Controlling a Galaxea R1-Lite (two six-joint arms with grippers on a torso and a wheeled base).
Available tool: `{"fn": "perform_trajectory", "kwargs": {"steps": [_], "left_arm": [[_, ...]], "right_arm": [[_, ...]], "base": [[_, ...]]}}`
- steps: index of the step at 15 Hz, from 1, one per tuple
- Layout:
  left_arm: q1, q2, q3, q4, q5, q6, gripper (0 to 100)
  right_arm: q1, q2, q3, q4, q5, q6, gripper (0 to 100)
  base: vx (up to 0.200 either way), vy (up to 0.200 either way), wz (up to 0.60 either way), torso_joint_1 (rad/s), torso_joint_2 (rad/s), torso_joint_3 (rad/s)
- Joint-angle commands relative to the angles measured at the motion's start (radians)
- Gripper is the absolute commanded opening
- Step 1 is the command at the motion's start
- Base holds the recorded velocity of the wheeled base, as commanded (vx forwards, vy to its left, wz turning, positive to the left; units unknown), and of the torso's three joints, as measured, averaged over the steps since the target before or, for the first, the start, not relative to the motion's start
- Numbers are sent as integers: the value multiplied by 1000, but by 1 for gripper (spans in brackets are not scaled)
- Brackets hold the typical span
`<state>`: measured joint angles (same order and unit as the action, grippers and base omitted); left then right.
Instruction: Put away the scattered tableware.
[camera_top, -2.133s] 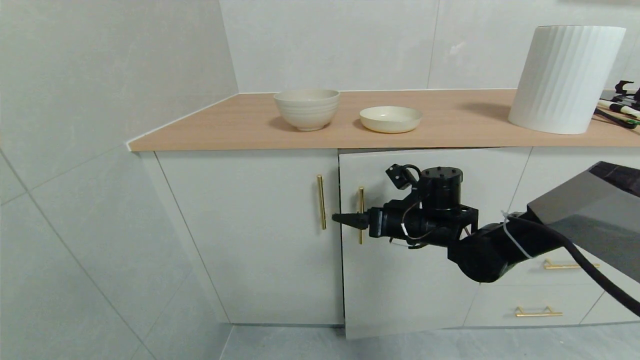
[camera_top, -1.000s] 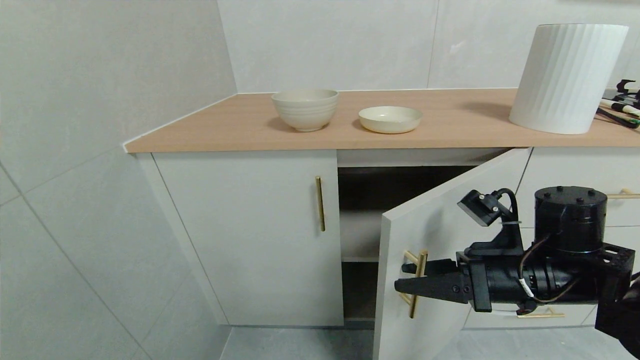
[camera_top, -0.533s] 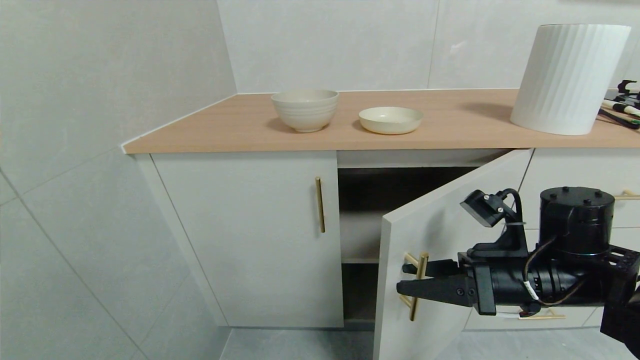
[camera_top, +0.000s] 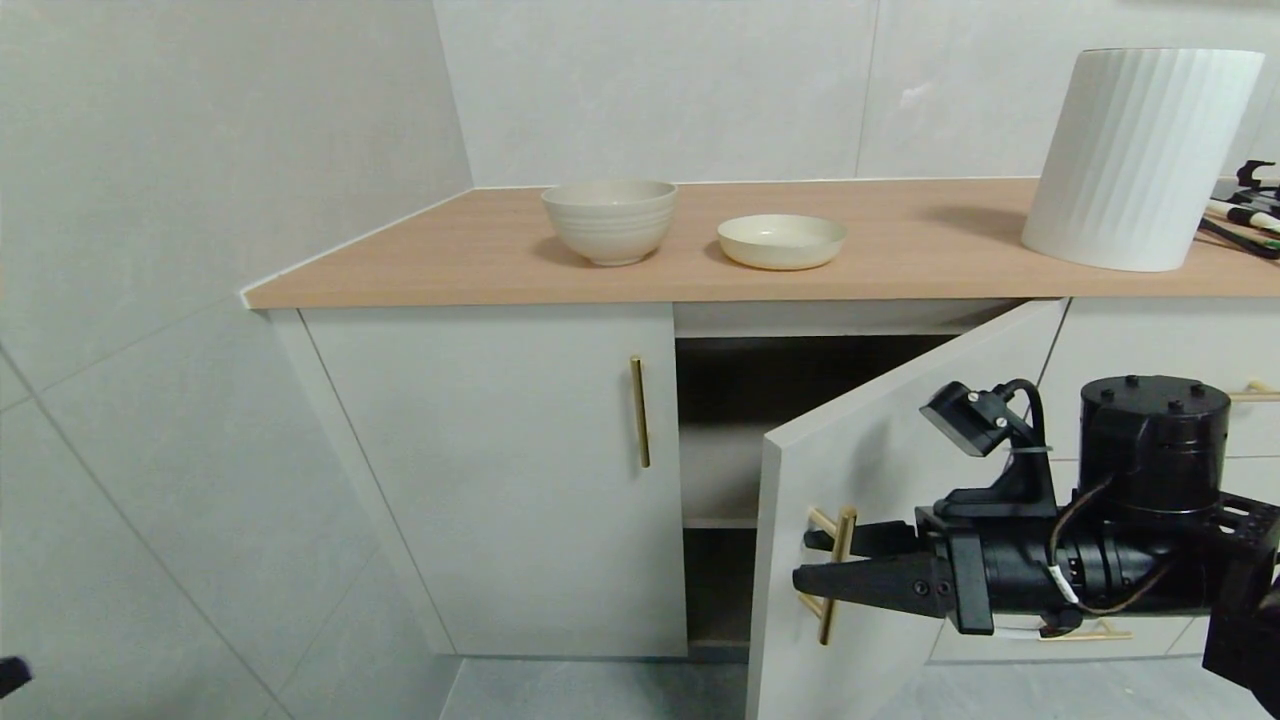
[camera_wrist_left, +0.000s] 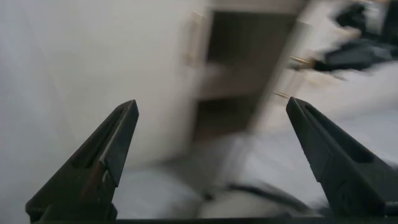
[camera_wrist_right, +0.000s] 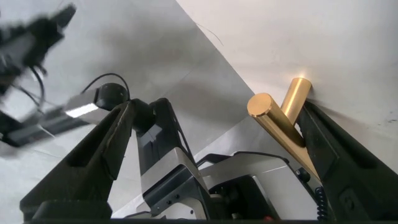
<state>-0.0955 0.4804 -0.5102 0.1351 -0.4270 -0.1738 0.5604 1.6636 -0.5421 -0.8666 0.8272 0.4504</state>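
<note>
A cream ribbed bowl and a shallow cream dish stand side by side on the wooden counter. Below them the right-hand cabinet door hangs open, baring a dark interior with a shelf. My right gripper is level with the door's brass handle, open, one finger on each side of the bar. Close up, the handle lies between the spread fingers of the right gripper. My left gripper is low, facing the cabinet, open and holding nothing.
A tall white ribbed container stands at the counter's right end, with dark utensils beyond it. The left cabinet door is closed. Tiled wall bounds the left side. Drawers with brass pulls sit behind my right arm.
The right-hand door has swung from nearly closed to wide open as my right gripper drew its handle toward me. Over the last half second arm and door have stayed still.
</note>
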Motion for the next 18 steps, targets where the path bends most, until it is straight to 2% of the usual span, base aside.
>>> {"fn": "perform_trajectory", "kwargs": {"steps": [1, 4, 5, 6, 7, 12, 13, 15, 16, 18], "left_arm": [[-75, 443, -102, -104, -176, -21, 100], [-236, 793, -85, -327, -182, -27, 100], [-250, 830, -82, -354, -182, -27, 100], [-305, 965, -67, -483, -182, -27, 100], [-329, 1035, -59, -555, -180, -30, 100], [-378, 1261, -40, -776, -179, -32, 100], [-382, 1285, -36, -802, -182, -39, 100], [-424, 1348, -27, -856, -173, -73, 100], [-434, 1371, -16, -913, -168, -75, 100], [-452, 1385, -11, -960, -165, -81, 100]], "right_arm": [[1, 1, 1, 1, 0, -1, 100], [1, 1, 2, 1, 0, -1, 100], [1, 1, 2, 1, 0, -1, 100], [4, 1, 4, 1, 0, -1, 100], [3, 1, 4, 1, 0, -1, 100], [4, 1, 10, 1, 0, -1, 100], [4, 4, 11, 1, 0, -1, 100], [4, 5, 16, 1, 0, -3, 100], [4, 5, 16, -5, 0, -3, 100], [4, 7, 18, -12, 0, -1, 100]], "base": [[0, 0, 0, 0, 0, 0], [0, 0, 0, 0, 0, 0], [0, 0, 0, 0, 0, 0], [0, 0, 0, 0, 0, 0], [0, 0, 0, 0, 0, 0], [0, 0, 0, 0, 0, 0], [0, 0, 0, 0, 0, 0], [0, 0, 0, 0, 0, 0], [0, 0, 0, 0, 0, 0], [0, 0, 0, 0, 0, 0]]}}
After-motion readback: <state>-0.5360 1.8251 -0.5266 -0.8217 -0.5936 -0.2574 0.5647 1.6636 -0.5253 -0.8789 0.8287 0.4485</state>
